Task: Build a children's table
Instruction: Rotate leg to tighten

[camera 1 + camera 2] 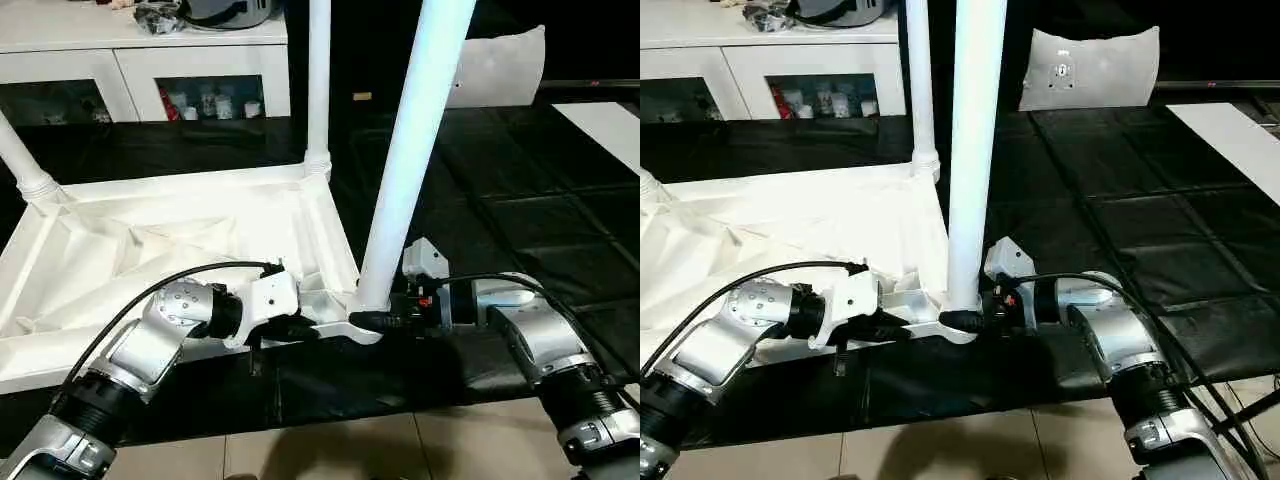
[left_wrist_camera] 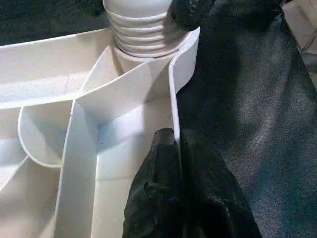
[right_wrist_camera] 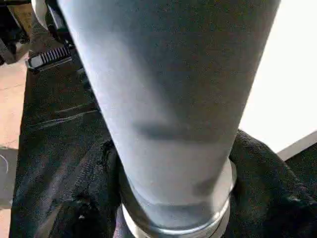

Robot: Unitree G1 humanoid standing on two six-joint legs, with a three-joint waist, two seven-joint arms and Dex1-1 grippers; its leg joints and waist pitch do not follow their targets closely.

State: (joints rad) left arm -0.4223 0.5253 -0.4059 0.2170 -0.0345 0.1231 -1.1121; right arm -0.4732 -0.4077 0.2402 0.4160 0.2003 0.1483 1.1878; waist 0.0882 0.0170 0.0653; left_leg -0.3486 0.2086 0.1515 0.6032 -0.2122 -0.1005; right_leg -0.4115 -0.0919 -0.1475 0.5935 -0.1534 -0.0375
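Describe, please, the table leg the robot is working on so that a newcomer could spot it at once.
Find the upturned white tabletop on the black mat. Three legs rise from its corners; take the leg at the near corner, closest to the robot. It alone has the right pincer around its base.

I am counting one upturned table top [image 1: 150,240] lying on the black mat [image 1: 520,220]. Three legs are standing up from its corners: one [image 1: 410,150] at the near corner, one [image 1: 318,80] at the far corner, and one [image 1: 22,160] at the left edge. I am seeing two cabinets [image 1: 140,60] with glass doors along the back, and one flat pale panel [image 1: 1090,65] propped up beyond the mat.
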